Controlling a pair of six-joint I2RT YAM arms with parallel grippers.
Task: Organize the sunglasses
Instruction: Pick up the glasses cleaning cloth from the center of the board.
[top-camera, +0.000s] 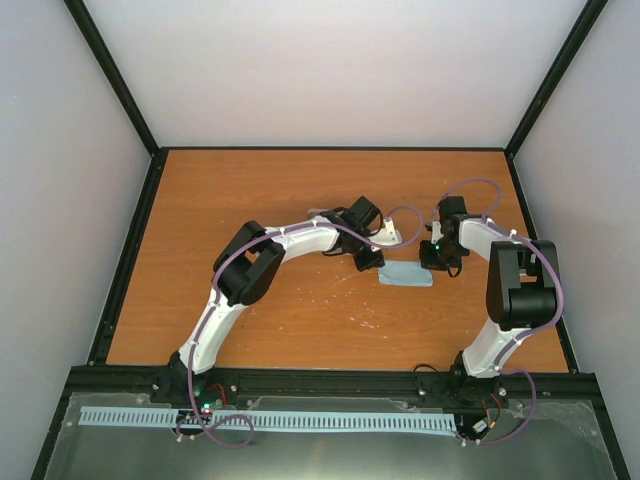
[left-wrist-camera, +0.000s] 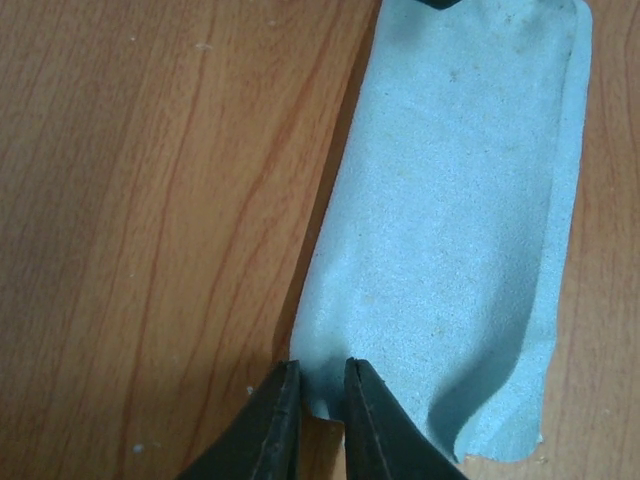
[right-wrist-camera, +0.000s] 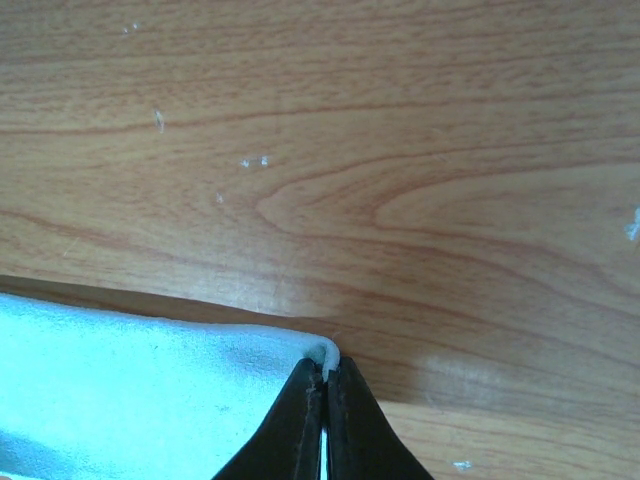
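The sunglasses are not in view in any frame. A flat light blue cloth (top-camera: 407, 276) lies on the wooden table between my two grippers. In the left wrist view the cloth (left-wrist-camera: 460, 200) stretches away from my left gripper (left-wrist-camera: 322, 368), whose jaws stand a narrow gap apart with the cloth's near edge between the tips. My right gripper (right-wrist-camera: 325, 370) is shut on a raised corner of the cloth (right-wrist-camera: 120, 390). In the top view the left gripper (top-camera: 370, 258) is at the cloth's left end and the right gripper (top-camera: 437, 262) at its right end.
A pale shape (top-camera: 388, 234) shows partly behind the left wrist; I cannot tell what it is. Black frame rails (top-camera: 130, 250) border the table on the left and right, and grey walls enclose it.
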